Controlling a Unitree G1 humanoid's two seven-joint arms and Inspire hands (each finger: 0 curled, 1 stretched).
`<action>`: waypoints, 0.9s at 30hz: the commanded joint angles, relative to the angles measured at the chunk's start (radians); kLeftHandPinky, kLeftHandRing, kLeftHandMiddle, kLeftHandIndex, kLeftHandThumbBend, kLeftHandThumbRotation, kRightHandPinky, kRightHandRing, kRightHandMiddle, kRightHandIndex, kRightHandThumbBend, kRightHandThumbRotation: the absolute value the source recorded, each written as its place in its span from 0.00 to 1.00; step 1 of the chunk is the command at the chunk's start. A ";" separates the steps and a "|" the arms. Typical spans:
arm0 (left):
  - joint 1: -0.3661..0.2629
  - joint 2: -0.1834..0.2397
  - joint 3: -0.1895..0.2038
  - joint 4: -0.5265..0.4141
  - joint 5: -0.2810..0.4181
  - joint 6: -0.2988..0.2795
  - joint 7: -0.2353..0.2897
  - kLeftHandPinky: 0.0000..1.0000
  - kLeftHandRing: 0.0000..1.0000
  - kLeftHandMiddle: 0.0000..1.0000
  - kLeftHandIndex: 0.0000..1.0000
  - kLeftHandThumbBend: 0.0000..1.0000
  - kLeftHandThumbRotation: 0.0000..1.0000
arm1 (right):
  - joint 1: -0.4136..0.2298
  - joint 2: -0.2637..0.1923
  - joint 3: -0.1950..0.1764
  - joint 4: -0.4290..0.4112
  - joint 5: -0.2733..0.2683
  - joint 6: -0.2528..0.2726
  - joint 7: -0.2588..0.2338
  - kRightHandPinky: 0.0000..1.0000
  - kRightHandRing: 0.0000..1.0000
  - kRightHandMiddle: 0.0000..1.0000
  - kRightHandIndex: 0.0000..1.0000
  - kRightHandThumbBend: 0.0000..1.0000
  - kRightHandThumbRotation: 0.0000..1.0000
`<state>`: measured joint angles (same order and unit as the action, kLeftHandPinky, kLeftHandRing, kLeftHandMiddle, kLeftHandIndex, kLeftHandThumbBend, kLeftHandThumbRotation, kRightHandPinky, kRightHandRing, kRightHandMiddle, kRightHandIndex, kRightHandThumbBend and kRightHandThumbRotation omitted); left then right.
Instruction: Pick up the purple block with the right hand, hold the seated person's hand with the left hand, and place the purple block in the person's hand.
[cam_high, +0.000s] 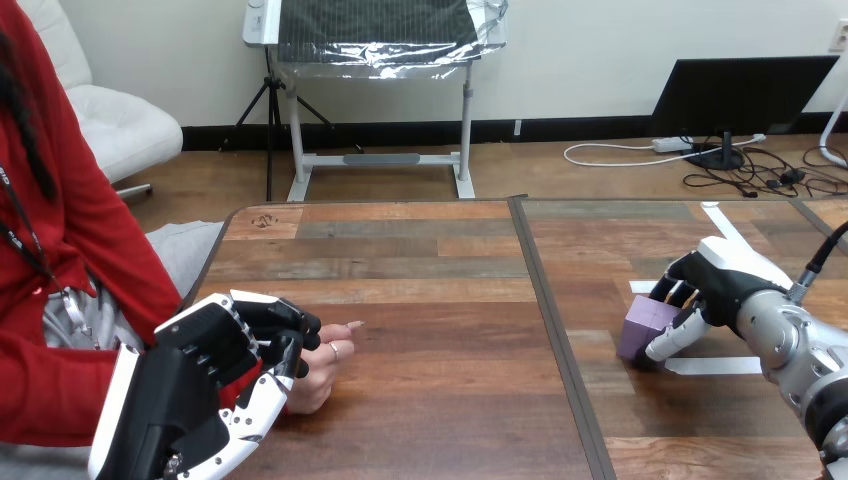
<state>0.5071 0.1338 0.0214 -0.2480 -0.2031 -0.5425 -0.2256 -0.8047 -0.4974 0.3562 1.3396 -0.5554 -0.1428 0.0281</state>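
A purple block (648, 325) rests on the table's right half. My right hand (718, 284) is around it, thumb low at the front and fingers curled over its far side. At the left, the person's hand (325, 365) lies on the table with its fingers curled. My left hand (215, 365) lies over its wrist end, with my fingers curled over the back of the person's hand. The wrist itself is hidden under my hand.
Strips of white tape (712, 365) mark the table by the block, with another strip (722, 222) further back. A dark seam (552, 330) runs down the table's middle. The person sits at the left edge.
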 joint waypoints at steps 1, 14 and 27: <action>-0.051 -0.011 0.019 -0.015 -0.004 -0.034 0.003 0.44 0.55 0.56 0.49 0.26 0.03 | -0.034 0.008 0.001 -0.015 0.001 -0.033 -0.008 0.55 0.60 0.61 0.58 0.83 0.00; -0.043 -0.008 0.019 -0.008 -0.025 -0.036 -0.007 0.43 0.55 0.57 0.49 0.30 0.03 | -0.029 0.017 0.007 -0.010 -0.007 -0.031 -0.010 0.40 0.46 0.52 0.53 0.79 0.00; -0.035 -0.005 0.028 -0.057 -0.036 0.007 0.008 0.42 0.56 0.58 0.49 0.19 0.01 | -0.026 0.017 0.022 -0.009 -0.021 -0.039 -0.005 0.39 0.47 0.52 0.51 0.80 0.00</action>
<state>0.5086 0.1339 0.0300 -0.2488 -0.2300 -0.5303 -0.2218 -0.8034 -0.4957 0.3592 1.3396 -0.5595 -0.1710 0.0280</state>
